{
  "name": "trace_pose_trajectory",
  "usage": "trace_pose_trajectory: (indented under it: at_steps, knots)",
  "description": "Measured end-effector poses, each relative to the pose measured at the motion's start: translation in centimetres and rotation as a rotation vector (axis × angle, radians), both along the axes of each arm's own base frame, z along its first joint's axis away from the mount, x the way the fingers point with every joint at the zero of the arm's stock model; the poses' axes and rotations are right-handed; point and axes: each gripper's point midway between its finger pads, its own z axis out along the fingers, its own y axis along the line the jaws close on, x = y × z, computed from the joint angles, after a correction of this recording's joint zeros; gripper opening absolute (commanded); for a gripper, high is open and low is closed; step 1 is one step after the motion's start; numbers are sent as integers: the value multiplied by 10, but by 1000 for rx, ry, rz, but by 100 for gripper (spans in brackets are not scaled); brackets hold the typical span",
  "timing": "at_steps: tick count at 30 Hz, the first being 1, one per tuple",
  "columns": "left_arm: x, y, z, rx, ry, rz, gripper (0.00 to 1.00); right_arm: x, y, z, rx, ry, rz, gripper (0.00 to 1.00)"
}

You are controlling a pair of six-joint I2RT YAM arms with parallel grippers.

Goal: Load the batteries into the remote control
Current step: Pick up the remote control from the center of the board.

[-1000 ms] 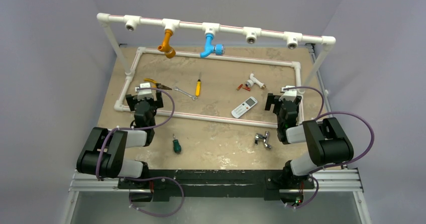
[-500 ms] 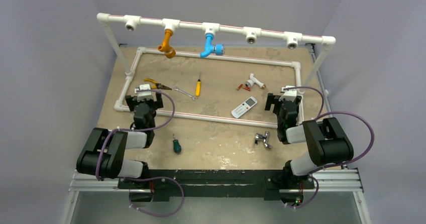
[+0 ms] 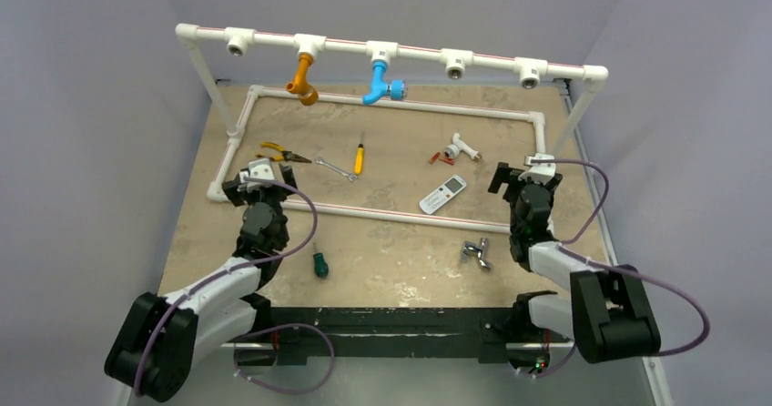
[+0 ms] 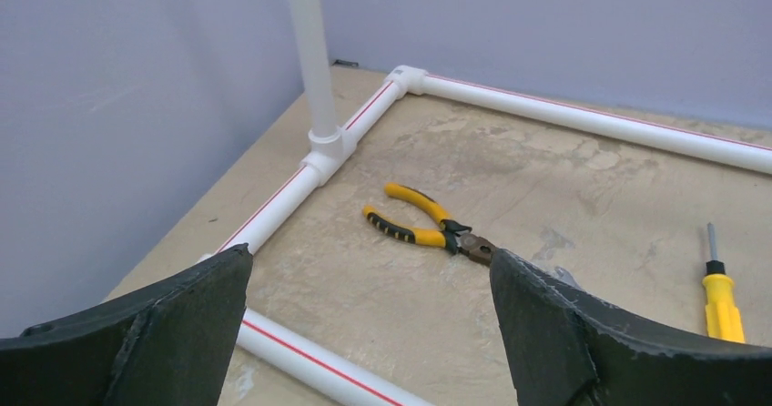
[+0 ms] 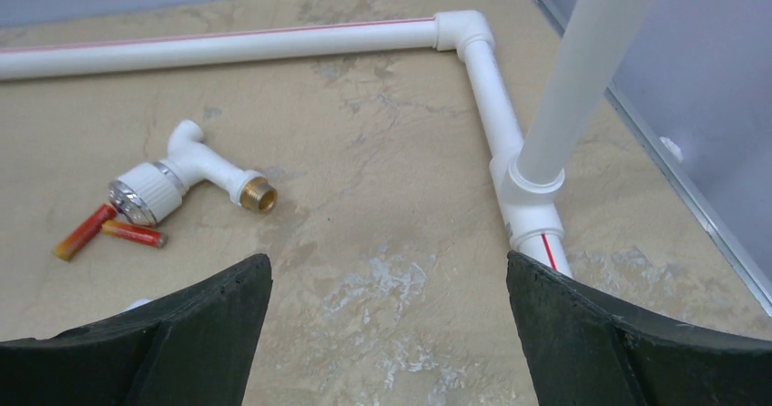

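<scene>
The white remote control (image 3: 442, 194) lies face up inside the pipe frame, right of centre. Two red-orange batteries (image 3: 441, 159) lie beyond it beside a white pipe fitting (image 3: 463, 147); they also show in the right wrist view (image 5: 107, 230), at the left, forming a V. My right gripper (image 3: 527, 174) is open and empty, hovering to the right of the remote and the batteries; its jaws stand wide apart in its wrist view (image 5: 387, 279). My left gripper (image 3: 258, 175) is open and empty at the frame's near left corner, far from both. The remote is out of the left wrist view; only its tip shows in the right one, at the left finger.
A white pipe frame (image 3: 382, 213) rings the work area, with a raised rail (image 3: 391, 49) at the back carrying an orange and a blue fitting. Yellow pliers (image 4: 423, 227), a spanner (image 3: 338, 168), a yellow screwdriver (image 3: 359, 158), a green screwdriver (image 3: 319, 263) and a metal tap fitting (image 3: 475, 252) lie about.
Both arms have risen from their folded pose. The left gripper stays near the frame's left corner; the right gripper moved slightly farther and right. Nothing on the table moved.
</scene>
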Motion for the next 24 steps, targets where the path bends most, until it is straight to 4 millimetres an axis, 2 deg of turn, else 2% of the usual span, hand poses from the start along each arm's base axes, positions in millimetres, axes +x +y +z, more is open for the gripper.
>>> trace_pose_trajectory:
  at_steps: [4, 10, 13, 16, 19, 24]
  knots:
    - [-11, 9, 4, -82, 39, 55, 100, -9, 1, 19, 51, -31, -8, 99]
    - [-16, -1, 29, -259, 81, 30, 100, -14, 13, 19, 111, 56, 17, 98]
    - [-18, -11, 25, -312, 135, -11, 100, -10, 23, 30, 157, 96, 48, 98]
    - [-24, -16, 7, -352, 211, -19, 100, -10, 38, 39, 225, 110, 104, 99]
    - [-32, -19, -9, -384, 279, -30, 100, -17, 53, 34, 315, 144, 140, 99]
    - [-39, -29, -11, -432, 301, -86, 100, -32, 86, 7, 457, 270, 175, 98]
